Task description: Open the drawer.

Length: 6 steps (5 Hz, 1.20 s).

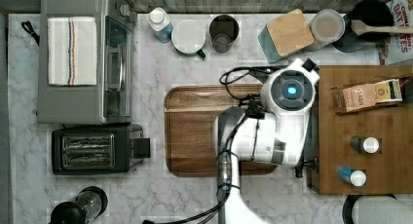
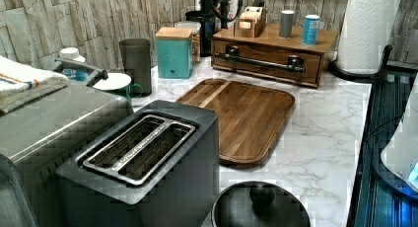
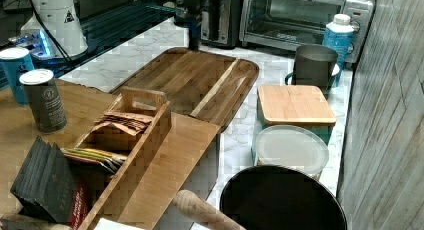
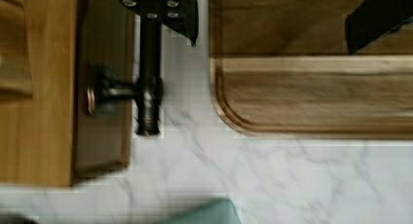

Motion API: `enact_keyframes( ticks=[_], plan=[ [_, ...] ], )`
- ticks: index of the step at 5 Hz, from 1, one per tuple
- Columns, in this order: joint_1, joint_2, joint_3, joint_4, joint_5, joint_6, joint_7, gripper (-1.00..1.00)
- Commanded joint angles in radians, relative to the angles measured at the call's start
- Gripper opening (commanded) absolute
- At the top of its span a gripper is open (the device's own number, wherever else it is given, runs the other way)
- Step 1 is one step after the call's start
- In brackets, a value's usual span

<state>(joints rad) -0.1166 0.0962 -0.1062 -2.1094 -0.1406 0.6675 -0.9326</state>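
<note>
The drawer (image 2: pixel 266 73) sits shut in a bamboo box at the far end of the marble counter. A long black bar handle (image 2: pixel 261 63) runs across its front. In the wrist view the handle's end (image 4: pixel 148 92) and one mount stand in front of the drawer face (image 4: pixel 102 136). My gripper (image 4: pixel 268 14) is open above this spot. One black finger (image 4: pixel 163 9) overlaps the bar and the other finger (image 4: pixel 375 19) is over the brown tray (image 4: pixel 316 97). In the left view the gripper (image 2: pixel 222 7) hangs above the handle's left end. In the top view my wrist (image 1: pixel 290 90) covers it.
The brown tray (image 1: pixel 195 136) lies on the counter in front of the drawer. A teal box with a wooden lid (image 2: pixel 173 52) stands by the handle's end. Two cans (image 2: pixel 310 28) and a tea holder (image 2: pixel 249 22) rest on the drawer box. A toaster (image 2: pixel 143 153) stands nearest in the left view.
</note>
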Motion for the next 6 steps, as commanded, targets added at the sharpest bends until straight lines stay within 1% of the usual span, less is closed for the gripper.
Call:
enact_keyframes(
  ticks=[1,2,3,4,6],
  plan=[
    [-0.06,-0.027,-0.052,-0.067,-0.088,0.174,-0.055,1.0],
    [-0.06,-0.003,-0.052,-0.077,-0.092,0.21,-0.041,1.0],
    [-0.071,0.015,-0.055,-0.123,-0.042,0.294,-0.082,1.0],
    [-0.078,0.001,-0.049,-0.176,-0.033,0.341,-0.069,1.0],
    [-0.073,-0.002,-0.081,-0.251,-0.11,0.411,0.008,1.0]
  ],
)
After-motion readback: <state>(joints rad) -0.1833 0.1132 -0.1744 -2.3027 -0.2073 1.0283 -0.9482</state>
